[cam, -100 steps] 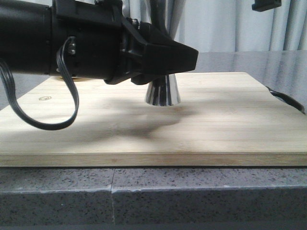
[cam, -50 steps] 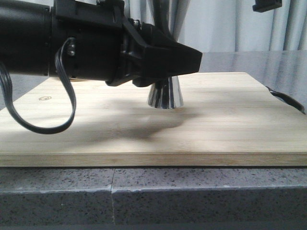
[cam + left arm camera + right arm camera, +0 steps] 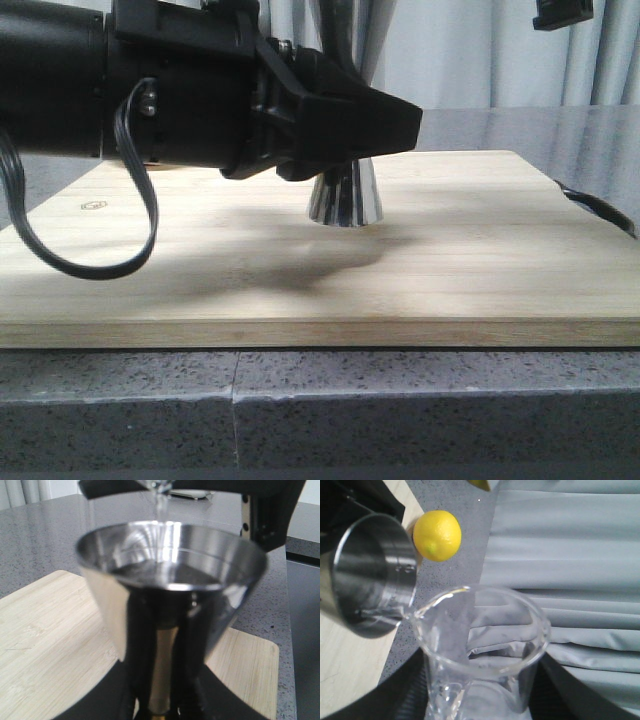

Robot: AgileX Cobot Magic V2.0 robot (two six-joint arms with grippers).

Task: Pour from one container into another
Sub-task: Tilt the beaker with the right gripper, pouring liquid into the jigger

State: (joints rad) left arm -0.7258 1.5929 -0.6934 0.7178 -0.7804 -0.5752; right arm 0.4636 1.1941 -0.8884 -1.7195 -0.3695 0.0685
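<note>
The left gripper (image 3: 385,125) reaches in from the upper left of the front view, its black body covering the upper half of the steel jigger (image 3: 344,195), whose flared base is held above the wooden board (image 3: 480,250). From the left wrist camera the jigger (image 3: 170,590) fills the centre, its waist sitting between the dark fingers at the bottom edge, clamped on it. A thin clear stream drops into the cup from the top centre of that frame. Over on the right wrist view, the right gripper (image 3: 480,700) has the glass beaker (image 3: 482,650) pinched between its fingers, tipped, spout touching the jigger's rim (image 3: 375,575) at centre left. A lemon (image 3: 437,535) sits on the grey counter in the upper left, just beyond the jigger.
</note>
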